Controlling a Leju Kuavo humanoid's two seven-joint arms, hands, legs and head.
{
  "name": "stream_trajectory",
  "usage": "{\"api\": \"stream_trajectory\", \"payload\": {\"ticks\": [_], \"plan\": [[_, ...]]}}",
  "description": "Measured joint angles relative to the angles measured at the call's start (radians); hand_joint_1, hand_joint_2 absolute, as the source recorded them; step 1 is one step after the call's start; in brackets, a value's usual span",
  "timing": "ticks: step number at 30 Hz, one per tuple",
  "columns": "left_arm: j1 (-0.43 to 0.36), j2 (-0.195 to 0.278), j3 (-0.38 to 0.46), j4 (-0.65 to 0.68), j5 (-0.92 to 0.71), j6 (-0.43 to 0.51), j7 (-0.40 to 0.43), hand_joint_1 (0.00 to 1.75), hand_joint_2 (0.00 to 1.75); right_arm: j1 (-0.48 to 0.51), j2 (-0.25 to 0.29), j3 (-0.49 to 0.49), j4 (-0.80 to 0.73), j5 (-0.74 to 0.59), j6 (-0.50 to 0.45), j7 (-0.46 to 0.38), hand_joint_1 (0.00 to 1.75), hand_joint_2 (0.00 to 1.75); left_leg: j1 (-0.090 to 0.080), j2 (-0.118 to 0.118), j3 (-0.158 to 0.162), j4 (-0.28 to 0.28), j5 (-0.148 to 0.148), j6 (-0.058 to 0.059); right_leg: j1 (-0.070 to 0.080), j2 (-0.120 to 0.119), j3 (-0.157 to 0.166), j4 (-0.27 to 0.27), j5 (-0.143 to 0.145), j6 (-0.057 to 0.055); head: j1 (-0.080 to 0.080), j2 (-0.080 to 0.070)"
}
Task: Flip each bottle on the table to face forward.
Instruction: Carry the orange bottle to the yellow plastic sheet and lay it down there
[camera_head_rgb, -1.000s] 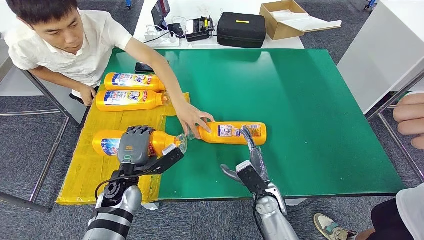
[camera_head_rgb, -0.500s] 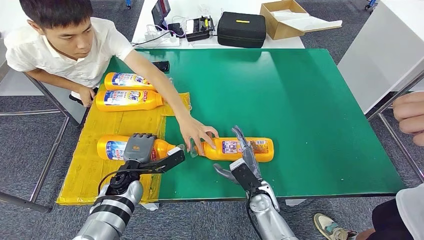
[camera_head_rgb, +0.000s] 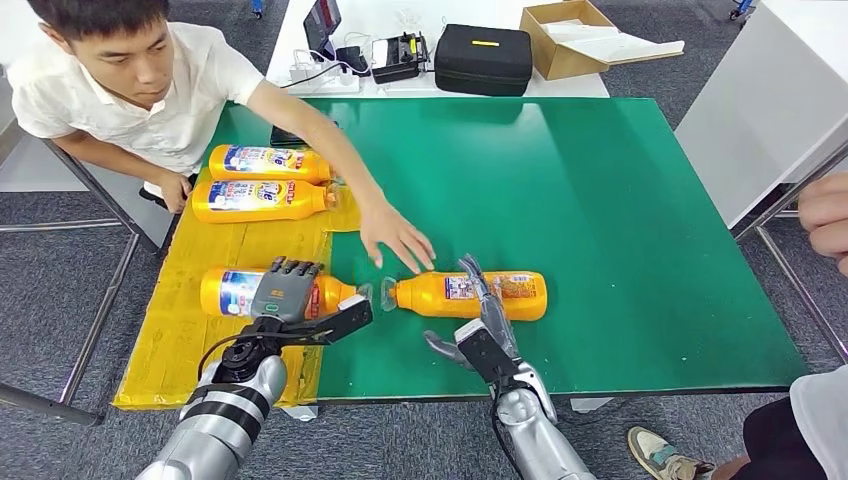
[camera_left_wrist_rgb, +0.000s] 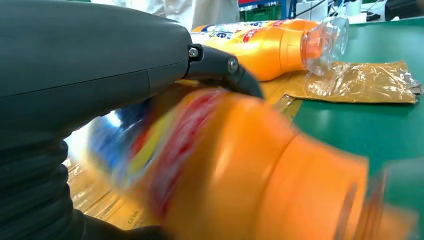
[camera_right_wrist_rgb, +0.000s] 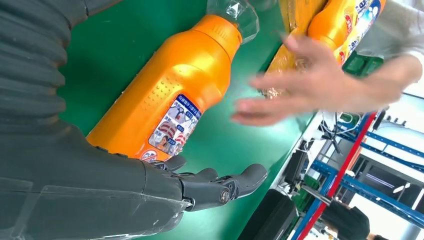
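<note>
An orange bottle (camera_head_rgb: 228, 292) lies on its side on the yellow mat (camera_head_rgb: 190, 350), cap toward the right. My left hand (camera_head_rgb: 283, 291) is letting it go, fingers curled over its shoulder and the wrist camera's mount sticking out past the neck; the left wrist view shows that bottle (camera_left_wrist_rgb: 240, 165) blurred under the hand. A second orange bottle (camera_head_rgb: 455, 296) lies on the green table (camera_head_rgb: 620, 200), label up, cap to the left. My right hand (camera_head_rgb: 487, 318) is open, its fingers (camera_right_wrist_rgb: 220, 187) stretched along that bottle (camera_right_wrist_rgb: 170, 95) without closing on it. Two more bottles (camera_head_rgb: 262, 162) (camera_head_rgb: 255, 200) lie at the mat's far end.
A person leans in from the far left; their hand (camera_head_rgb: 397, 236) hovers just beyond the second bottle's cap. Another person's hand (camera_head_rgb: 825, 215) shows at the right edge. A phone (camera_head_rgb: 285, 135), a black case (camera_head_rgb: 482, 58) and a cardboard box (camera_head_rgb: 570, 35) sit farther back.
The person's hand has let go of the second bottle's neck and drawn back. That bottle ended slightly nearer and to the right. My right hand's fingers have slid along it.
</note>
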Motion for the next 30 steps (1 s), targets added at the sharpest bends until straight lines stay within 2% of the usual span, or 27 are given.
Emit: {"api": "stream_trajectory", "payload": {"ticks": [2, 3, 6, 7, 18, 22, 30], "plan": [[-0.008, 0.0, 0.0, 0.01, -0.006, -0.006, 0.002, 0.0, 1.75, -0.005, -0.001, 0.004, 0.006, -0.003, -0.001, 0.0, 0.0, 1.75, 0.0, 0.0, 0.0, 0.0, 0.0, 0.0, 0.0, 0.0, 0.0, 0.0, 0.0, 0.0, 0.0, 0.0], [-0.012, 0.0, 0.0, 0.015, -0.011, -0.012, 0.005, 0.0, 1.31, -0.007, -0.002, 0.007, 0.009, -0.005, -0.001, 0.0, 0.0, 1.75, 0.0, 0.0, 0.0, 0.0, 0.0, 0.0, 0.0, 0.0, 0.0, 0.0, 0.0, 0.0, 0.0, 0.0], [-0.033, 0.0, 0.0, 0.033, -0.036, -0.045, 0.02, 0.0, 1.31, -0.013, -0.004, 0.014, 0.017, -0.012, -0.004, 0.0, 0.0, 1.75, 0.0, 0.0, 0.0, 0.0, 0.0, 0.0, 0.0, 0.0, 0.001, 0.0, 0.0, 0.0, 0.0, 0.0], [-0.043, -0.001, 0.0, 0.042, -0.042, -0.057, 0.024, 0.0, 1.75, -0.016, -0.004, 0.017, 0.02, -0.015, -0.005, 0.0, 0.0, 1.75, 0.0, 0.0, 0.001, 0.0, 0.0, 0.0, 0.0, -0.001, 0.001, 0.0, 0.0, 0.0, 0.0, 0.0], [-0.095, -0.015, 0.0, 0.109, -0.056, -0.093, 0.027, 0.0, 1.75, -0.033, -0.01, 0.051, 0.05, -0.027, -0.026, 0.0, 0.0, 1.75, 0.0, -0.001, 0.001, 0.0, 0.001, 0.001, 0.0, -0.001, 0.002, 0.0, 0.0, 0.0, 0.0, 0.0], [-0.099, -0.017, 0.0, 0.117, -0.058, -0.084, 0.022, 0.0, 0.0, -0.033, -0.011, 0.065, 0.059, -0.027, -0.043, 0.0, 0.0, 1.75, 0.0, -0.001, 0.001, 0.0, 0.001, 0.001, 0.0, -0.001, 0.002, 0.0, 0.0, 0.0, 0.0, 0.0], [-0.074, -0.034, -0.008, 0.108, -0.061, -0.024, -0.023, 0.0, 0.0, -0.033, -0.018, 0.07, 0.071, -0.025, -0.067, 0.0, 0.0, 1.75, 0.0, -0.001, 0.001, 0.0, 0.001, 0.001, 0.0, -0.001, 0.001, 0.0, 0.0, 0.0, 0.0, 0.0]]}}
